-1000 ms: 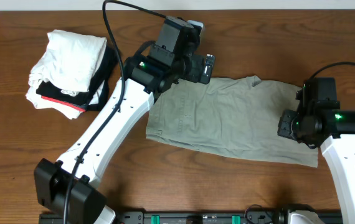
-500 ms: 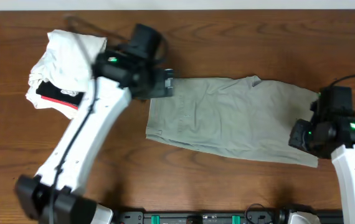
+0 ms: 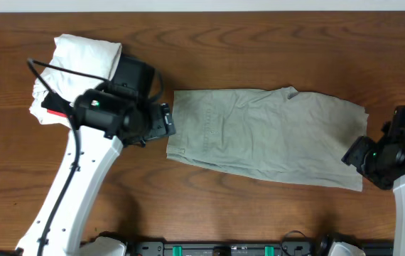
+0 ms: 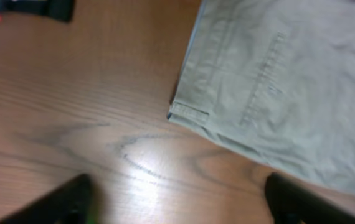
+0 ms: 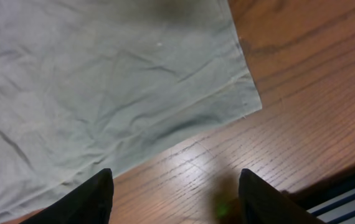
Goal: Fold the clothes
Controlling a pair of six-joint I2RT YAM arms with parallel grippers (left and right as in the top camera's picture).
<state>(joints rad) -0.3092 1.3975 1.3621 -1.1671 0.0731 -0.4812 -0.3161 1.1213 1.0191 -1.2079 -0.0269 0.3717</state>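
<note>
The clothes (image 3: 266, 135) are one khaki garment lying flat across the middle of the table, with wrinkles and a stitched pocket seam. My left gripper (image 3: 165, 122) hovers just off its left edge, over bare wood. In the left wrist view the gripper (image 4: 177, 205) is open and empty, with the clothes (image 4: 277, 81) at the upper right. My right gripper (image 3: 352, 153) sits at the garment's right end. Seen from the right wrist, this gripper (image 5: 174, 199) is open over bare wood, just off the near right corner of the clothes (image 5: 103, 81).
A pile of white garments (image 3: 82, 60) with a black, red-striped one (image 3: 74, 114) under it lies at the far left, just behind my left arm. A black rail (image 3: 245, 249) runs along the table's front edge.
My left arm swung from the garment's far left corner toward the left and nearer. My right gripper drew back to the right, off the cloth, and its jaws widened.
</note>
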